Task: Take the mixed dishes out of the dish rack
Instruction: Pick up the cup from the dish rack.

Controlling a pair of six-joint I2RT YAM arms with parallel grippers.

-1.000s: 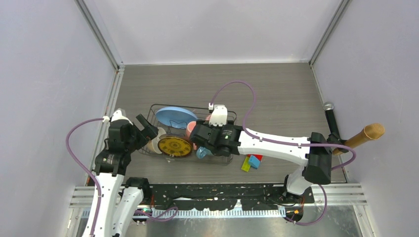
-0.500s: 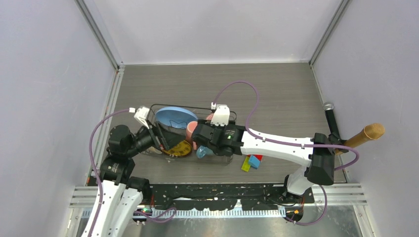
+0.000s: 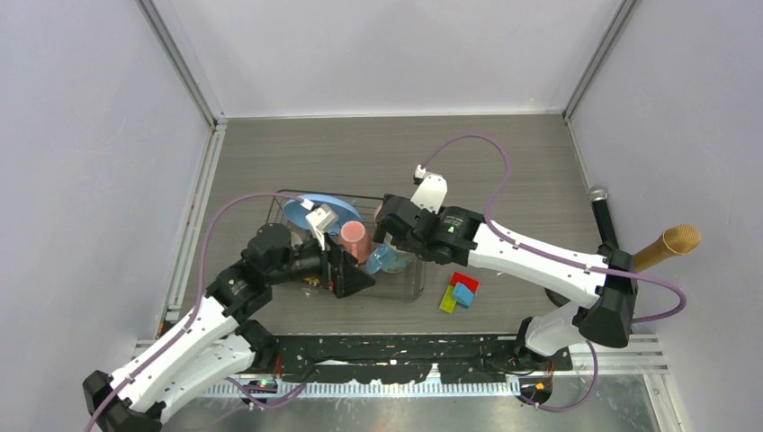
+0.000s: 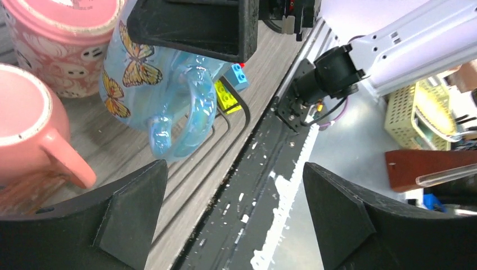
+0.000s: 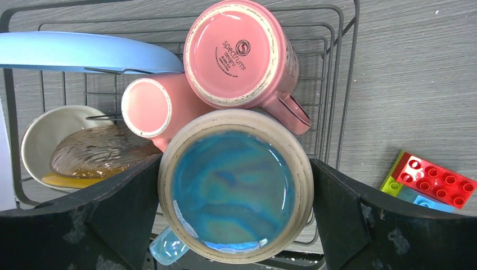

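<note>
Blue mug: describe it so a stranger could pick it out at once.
Find the dark wire dish rack in the middle of the table; three mugs cluster in its right half. The blue mug sits at the near side, close to two pink mugs; it alone has butterflies and a glossy blue handle.

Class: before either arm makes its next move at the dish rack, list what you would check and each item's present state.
1. Right gripper straddles blue mug: ok.
2. Fingers firmly gripping it: cannot tell.
3. Left gripper open and empty: ok.
4. Left gripper clear of the blue mug: not ok, it crowds the handle.
5. Speckled pink mug and salmon mug clear of it: not ok, the speckled one seems to touch it.
</note>
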